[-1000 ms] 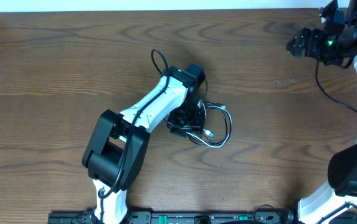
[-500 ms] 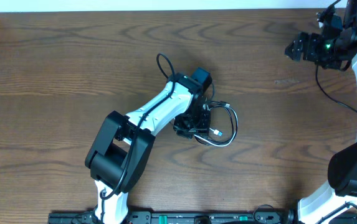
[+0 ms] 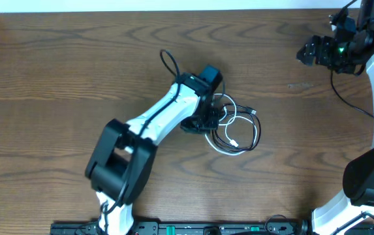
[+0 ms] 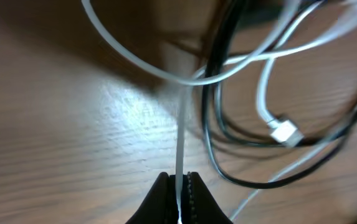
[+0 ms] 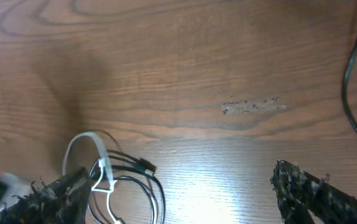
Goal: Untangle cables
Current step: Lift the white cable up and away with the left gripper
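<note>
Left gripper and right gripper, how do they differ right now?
The left gripper is shut on the white cable; the right gripper stands open, holding nothing. The left gripper is down at the tangle; the right gripper hangs far off, near the table's back right corner. Both have dark two-finger jaws.

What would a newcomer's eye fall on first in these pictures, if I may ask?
The left gripper, near the table's middle, pinches a strand of the white cable, which loops with the black cable. The right gripper hangs open at the far right corner.
</note>
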Robot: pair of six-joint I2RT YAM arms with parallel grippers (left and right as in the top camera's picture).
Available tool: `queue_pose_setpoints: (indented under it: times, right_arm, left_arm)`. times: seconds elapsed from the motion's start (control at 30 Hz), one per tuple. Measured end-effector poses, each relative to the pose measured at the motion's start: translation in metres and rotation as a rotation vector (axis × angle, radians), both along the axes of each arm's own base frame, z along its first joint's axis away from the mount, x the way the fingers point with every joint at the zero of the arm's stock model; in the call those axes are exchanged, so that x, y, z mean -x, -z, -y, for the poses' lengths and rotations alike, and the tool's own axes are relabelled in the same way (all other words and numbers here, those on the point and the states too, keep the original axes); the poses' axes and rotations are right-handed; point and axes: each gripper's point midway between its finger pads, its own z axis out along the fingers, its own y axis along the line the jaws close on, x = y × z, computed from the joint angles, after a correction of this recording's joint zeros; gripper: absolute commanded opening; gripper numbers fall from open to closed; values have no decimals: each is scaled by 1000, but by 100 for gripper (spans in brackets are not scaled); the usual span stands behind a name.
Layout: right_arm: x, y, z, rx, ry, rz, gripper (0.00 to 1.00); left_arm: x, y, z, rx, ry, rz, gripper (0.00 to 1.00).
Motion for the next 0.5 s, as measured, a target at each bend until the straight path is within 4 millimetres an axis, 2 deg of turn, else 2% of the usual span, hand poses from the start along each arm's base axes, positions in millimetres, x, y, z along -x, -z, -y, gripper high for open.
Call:
queue_pose_setpoints:
  times: [0.07, 0.17, 0.23, 0.27, 0.37, 0.43, 0.5]
  right_arm:
    - [-1, 0, -5, 0, -12, 6, 90]
    - [-3, -1, -11, 1, -26, 13, 91]
    - [-3, -1, -14, 2, -32, 15, 92]
    - [-4, -2, -16, 2, -36, 17, 92]
    - [-4, -2, -22, 2, -52, 20, 94]
    - [-5, -2, -29, 2, -67, 24, 95]
    - [-5, -3, -34, 2, -79, 29, 95]
  left_arm:
    - [-15, -22, 4, 27, -3, 95, 7]
    - [-47, -97, 15, 152, -19, 362, 8]
    - [-58, -153, 18, 241, -33, 530, 7]
    - [-61, -183, 19, 289, -39, 612, 7]
    - [-63, -249, 16, 391, -59, 792, 8]
    - [-62, -283, 13, 447, -71, 885, 7]
    - [-62, -303, 12, 479, -80, 943, 7]
